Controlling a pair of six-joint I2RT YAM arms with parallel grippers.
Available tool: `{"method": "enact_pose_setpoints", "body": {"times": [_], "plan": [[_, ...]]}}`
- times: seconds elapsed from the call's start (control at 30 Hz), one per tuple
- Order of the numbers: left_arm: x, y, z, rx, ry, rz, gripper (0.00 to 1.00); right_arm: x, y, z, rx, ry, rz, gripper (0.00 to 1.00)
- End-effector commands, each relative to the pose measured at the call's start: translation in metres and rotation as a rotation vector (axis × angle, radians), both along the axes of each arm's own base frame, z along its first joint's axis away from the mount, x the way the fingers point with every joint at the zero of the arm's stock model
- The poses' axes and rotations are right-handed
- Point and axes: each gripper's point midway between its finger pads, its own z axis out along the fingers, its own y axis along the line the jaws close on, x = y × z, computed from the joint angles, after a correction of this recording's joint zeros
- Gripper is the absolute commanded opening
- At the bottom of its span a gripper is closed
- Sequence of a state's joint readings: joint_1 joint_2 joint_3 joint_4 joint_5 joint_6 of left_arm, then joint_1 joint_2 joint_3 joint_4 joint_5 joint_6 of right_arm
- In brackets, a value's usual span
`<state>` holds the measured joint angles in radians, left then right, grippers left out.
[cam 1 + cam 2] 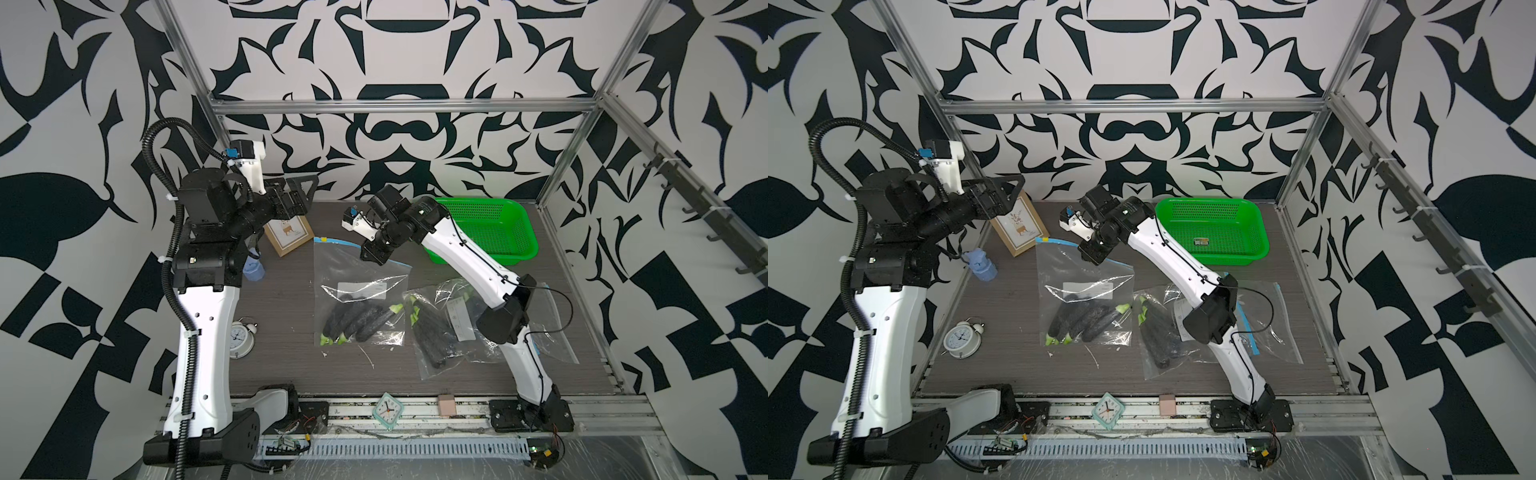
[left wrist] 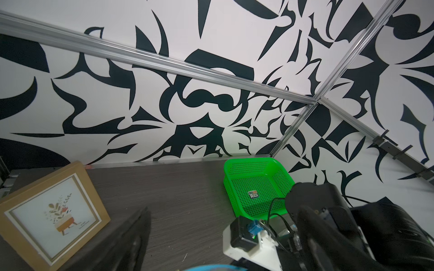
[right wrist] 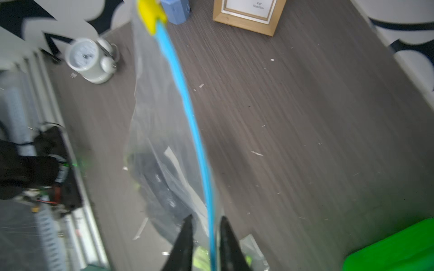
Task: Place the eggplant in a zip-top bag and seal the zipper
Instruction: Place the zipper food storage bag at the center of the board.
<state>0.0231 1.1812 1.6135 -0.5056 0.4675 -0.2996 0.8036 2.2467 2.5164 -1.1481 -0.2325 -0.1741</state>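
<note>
A clear zip-top bag point(image 1: 361, 286) lies flat mid-table in both top views, with several dark eggplants point(image 1: 357, 320) inside, green stems toward the front. Its blue zipper strip point(image 3: 185, 98) runs along the far edge to a yellow slider point(image 3: 150, 14) at the left end. My right gripper point(image 3: 206, 217) straddles the strip at its right end point(image 1: 374, 255). Its jaws are slightly apart, so it is open, and there is a gap on each side of the strip. My left gripper point(image 1: 307, 195) is raised at the back left, open wide and empty.
A second bag of eggplants point(image 1: 432, 332) lies to the right, and another clear bag point(image 1: 557, 324) lies under the right arm. A green basket point(image 1: 486, 228) stands back right. A picture frame point(image 1: 289, 235), a blue object point(image 1: 253, 270) and a white alarm clock point(image 1: 241, 336) line the left side.
</note>
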Motion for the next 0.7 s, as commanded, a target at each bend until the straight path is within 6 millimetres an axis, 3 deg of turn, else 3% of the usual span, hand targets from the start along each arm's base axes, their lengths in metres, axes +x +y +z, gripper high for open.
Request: {"method": "enact_pose_setpoints", "body": {"times": [0.0,0.13,0.3,0.47,0.6,0.67], "plan": [[0.001,0.001,-0.010,-0.007,0.007,0.005,1.00,0.038,-0.006,0.033,0.077,-0.140,-0.068,0.33],[0.011,0.007,-0.039,0.009,0.048,0.046,1.00,0.067,-0.020,0.031,0.103,-0.162,-0.131,0.46],[0.020,0.016,-0.075,0.028,0.068,0.099,0.99,0.091,-0.054,0.050,0.160,-0.215,-0.221,0.58],[0.034,0.026,-0.133,0.045,0.133,0.182,1.00,0.100,-0.124,0.071,0.243,-0.283,-0.372,0.66],[0.046,0.025,-0.173,0.092,0.137,0.240,1.00,0.093,-0.201,0.065,0.257,-0.338,-0.549,0.72],[0.049,0.023,-0.189,0.122,0.124,0.258,1.00,0.086,-0.245,0.051,0.263,-0.347,-0.656,0.75]]}}
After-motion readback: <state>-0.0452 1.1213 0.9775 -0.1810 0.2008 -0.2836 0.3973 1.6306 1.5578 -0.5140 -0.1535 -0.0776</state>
